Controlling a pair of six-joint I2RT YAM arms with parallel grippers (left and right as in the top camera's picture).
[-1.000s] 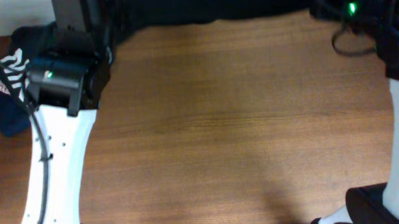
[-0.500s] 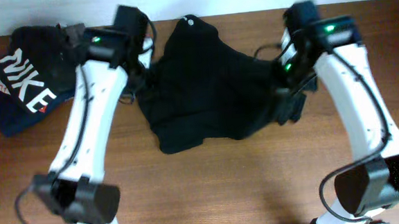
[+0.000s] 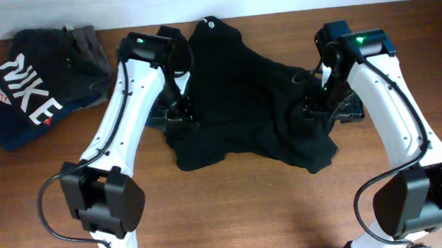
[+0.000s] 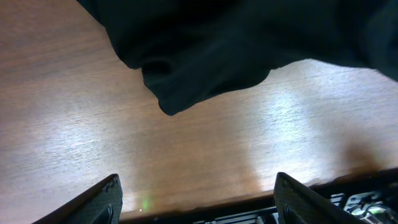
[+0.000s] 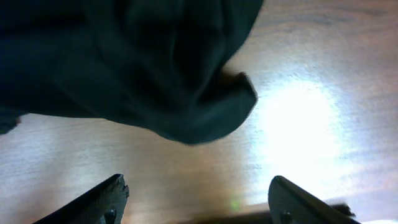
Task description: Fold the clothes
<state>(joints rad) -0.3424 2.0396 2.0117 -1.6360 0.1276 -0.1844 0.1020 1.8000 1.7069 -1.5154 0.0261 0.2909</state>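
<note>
Clothes (image 3: 242, 99) lie crumpled on table (image 3: 250, 214); left end effector (image 4: 198, 180) and right end effector (image 5: 198, 180) gape empty.

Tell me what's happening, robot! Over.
Left and right jaws open, empty. Plain black soft T-shirt crumpled on wooden table, unfolded. Dark garment with white NIKE lettering off left, not in the way.

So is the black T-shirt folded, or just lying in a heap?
Not folded. The black T-shirt lies crumpled on the table, with a ragged, uneven outline, bunched fabric and no straight fold edge.
</note>
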